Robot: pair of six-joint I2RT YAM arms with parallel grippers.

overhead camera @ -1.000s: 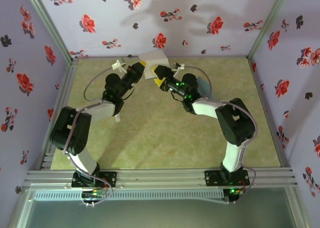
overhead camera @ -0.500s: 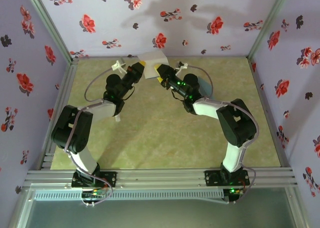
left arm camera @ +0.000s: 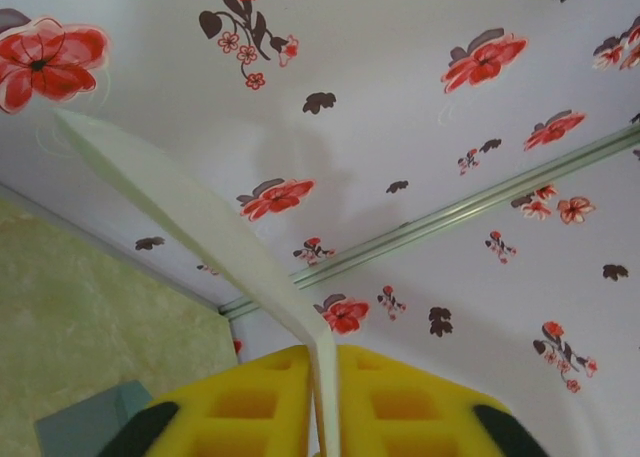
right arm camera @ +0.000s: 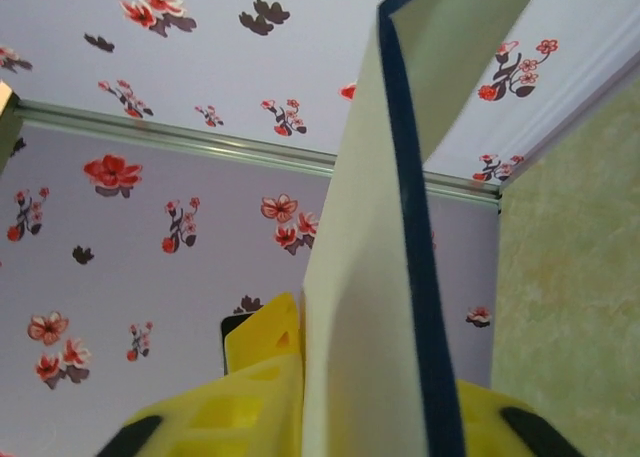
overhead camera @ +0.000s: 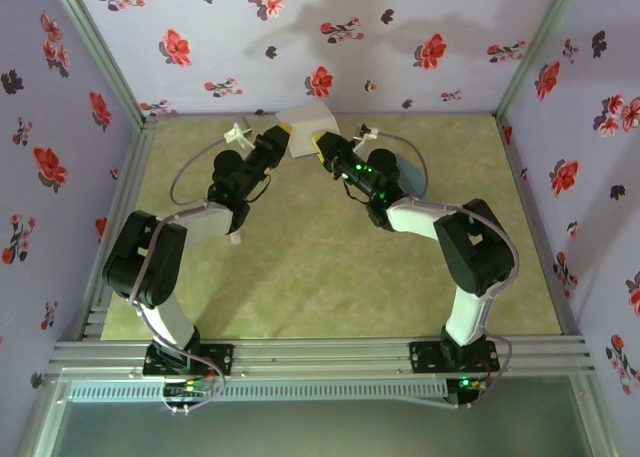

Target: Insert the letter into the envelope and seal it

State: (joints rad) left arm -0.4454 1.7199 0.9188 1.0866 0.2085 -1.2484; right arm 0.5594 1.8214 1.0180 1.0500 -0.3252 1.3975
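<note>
The letter point(overhead camera: 305, 115), a white sheet with a blue border, hangs in the air at the back of the table between both grippers. My left gripper point(overhead camera: 283, 130) is shut on its left edge. In the left wrist view the sheet point(left arm camera: 200, 227) is pinched between the yellow fingers point(left arm camera: 240, 407) and bends away up to the left. My right gripper point(overhead camera: 320, 140) is shut on the right side. In the right wrist view the letter point(right arm camera: 370, 277) rises between the yellow fingers point(right arm camera: 250, 407). The grey envelope point(overhead camera: 408, 167) lies flat on the table, partly under the right arm.
A small white stick point(overhead camera: 236, 238) lies on the green mat by the left arm's forearm. Floral walls point(overhead camera: 400, 37) close in the back and both sides, with metal rails at the corners. The near half of the mat point(overhead camera: 320, 287) is open.
The right gripper's jaws have shut on the letter. The right gripper has shifted slightly, and the sheet stays between both grippers.
</note>
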